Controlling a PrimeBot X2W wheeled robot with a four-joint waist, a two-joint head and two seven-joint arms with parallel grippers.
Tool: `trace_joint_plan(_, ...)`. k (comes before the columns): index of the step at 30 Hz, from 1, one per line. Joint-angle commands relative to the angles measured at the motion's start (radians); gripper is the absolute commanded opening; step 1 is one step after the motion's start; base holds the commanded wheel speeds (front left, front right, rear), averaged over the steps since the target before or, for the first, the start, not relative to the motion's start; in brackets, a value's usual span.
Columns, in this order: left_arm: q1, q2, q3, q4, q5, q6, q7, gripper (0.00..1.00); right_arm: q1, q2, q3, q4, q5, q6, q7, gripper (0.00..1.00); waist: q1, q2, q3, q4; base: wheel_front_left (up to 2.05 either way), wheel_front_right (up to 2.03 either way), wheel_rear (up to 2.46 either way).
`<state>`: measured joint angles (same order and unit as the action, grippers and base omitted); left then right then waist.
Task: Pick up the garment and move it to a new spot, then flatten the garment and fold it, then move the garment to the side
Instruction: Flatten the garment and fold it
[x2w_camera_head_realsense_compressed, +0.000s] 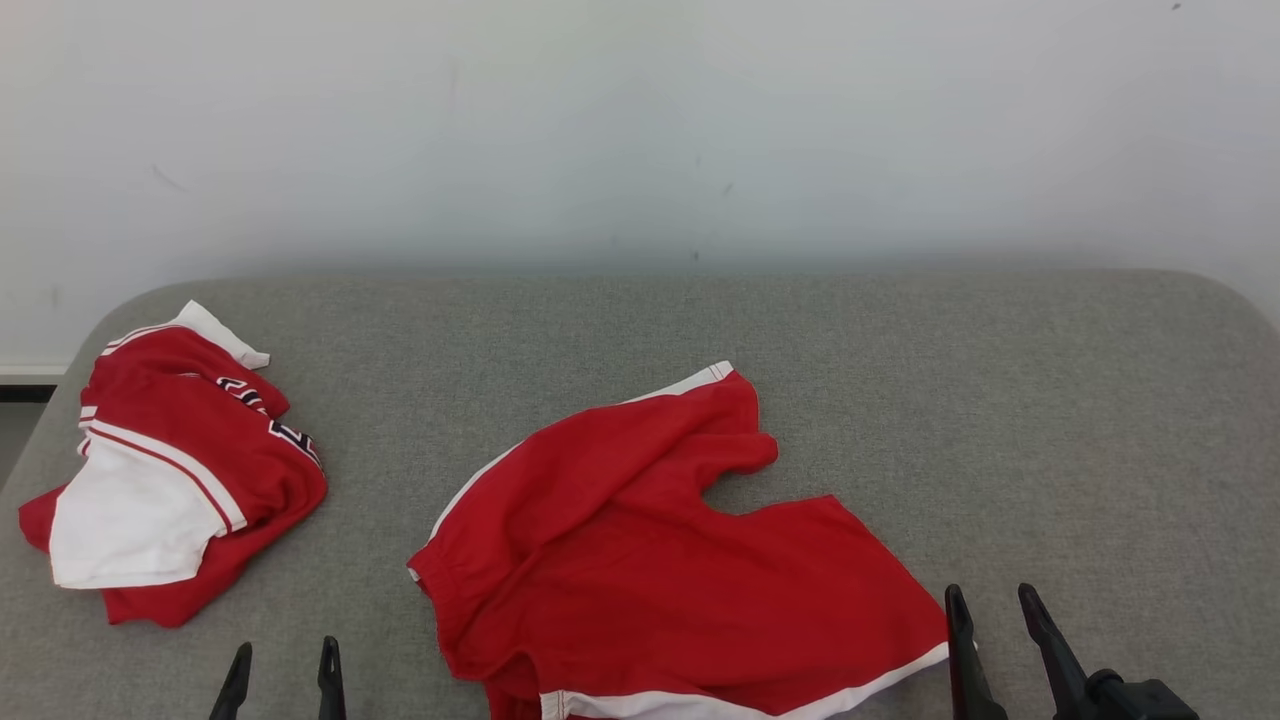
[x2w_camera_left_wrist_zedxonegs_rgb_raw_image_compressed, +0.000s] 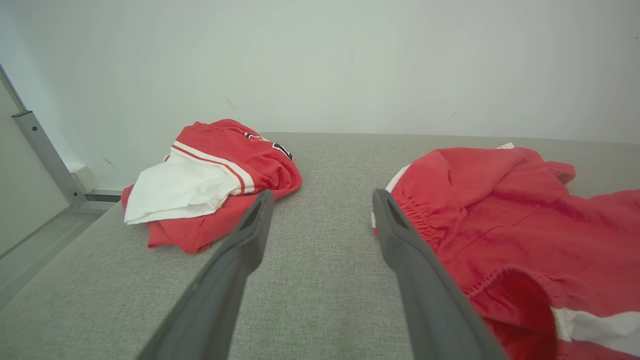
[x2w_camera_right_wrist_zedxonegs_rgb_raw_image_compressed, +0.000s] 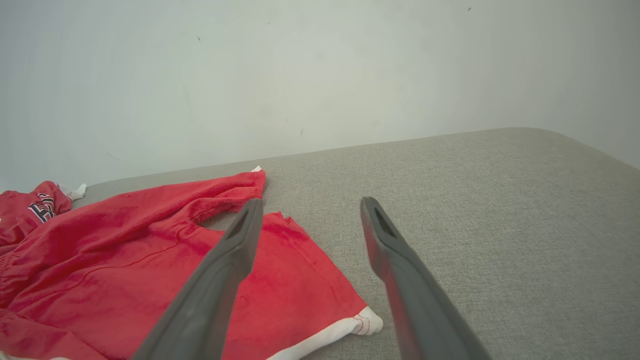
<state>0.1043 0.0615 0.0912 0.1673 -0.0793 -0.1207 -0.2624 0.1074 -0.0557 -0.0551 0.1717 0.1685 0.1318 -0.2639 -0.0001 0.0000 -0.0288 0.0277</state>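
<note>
Near edge: I see the left gripper (x2w_camera_head_realsense_compressed: 284, 650) at lower left, fingers spread wide and empty, over bare pad (x2w_camera_head_realsense_compressed: 1000, 400). The right gripper (x2w_camera_head_realsense_compressed: 992, 595) at lower right is likewise spread wide and empty. Its inner finger sits just beside the right leg hem of the shorts (x2w_camera_head_realsense_compressed: 650, 560). In the right wrist view that finger crosses in front of the red cloth; I cannot tell whether it touches.

Shorts: red, with white trim at the hems and side. They lie mid-pad, toward the near edge, and are not flat. The gathered waistband faces left. One leg runs away and to the right, rumpled. The other spreads to the near right, its white hem along the bottom. In the left wrist view the waistband is close to that gripper's right finger but apart from it.

Farther left: jersey (x2w_camera_head_realsense_compressed: 170, 470), red and white, in a loose heap near the pad's left edge, well apart from the shorts. Its dark lettering is too creased to read.

Far: the pad's rounded back edge, then a pale wall (x2w_camera_head_realsense_compressed: 640, 130).
</note>
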Motion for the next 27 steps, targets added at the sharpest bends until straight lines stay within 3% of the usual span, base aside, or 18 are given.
trace_joint_plan(1, 0.014, 0.001, -0.007, 0.002, 0.005, -0.001, -0.004, 1.00, 0.005, 0.000, -0.004, 0.006, -0.007, -0.002, 0.000, 1.00, 0.0001, 0.0000, 0.000, 0.000, 0.00, 0.00, 0.00)
trace_joint_plan(8, -0.017, 0.007, -0.133, 0.056, -0.025, -0.009, -0.004, 1.00, -0.028, -0.048, 0.000, 0.083, -0.014, -0.002, 0.000, 1.00, 0.0001, 0.0000, 0.007, -0.003, 0.00, 0.00, 0.00)
trace_joint_plan(17, -0.051, 0.015, -0.357, 0.149, -0.074, -0.009, -0.004, 1.00, -0.122, -0.125, 0.036, 0.276, 0.005, -0.002, 0.000, 1.00, 0.0001, 0.0000, 0.035, -0.018, 0.00, 0.00, 0.00)
trace_joint_plan(27, -0.159, 0.018, -0.493, 0.286, -0.140, -0.009, -0.004, 1.00, -0.254, -0.131, 0.088, 0.497, 0.050, -0.002, 0.000, 1.00, 0.0001, 0.0000, 0.087, -0.027, 0.00, 0.00, 0.00)
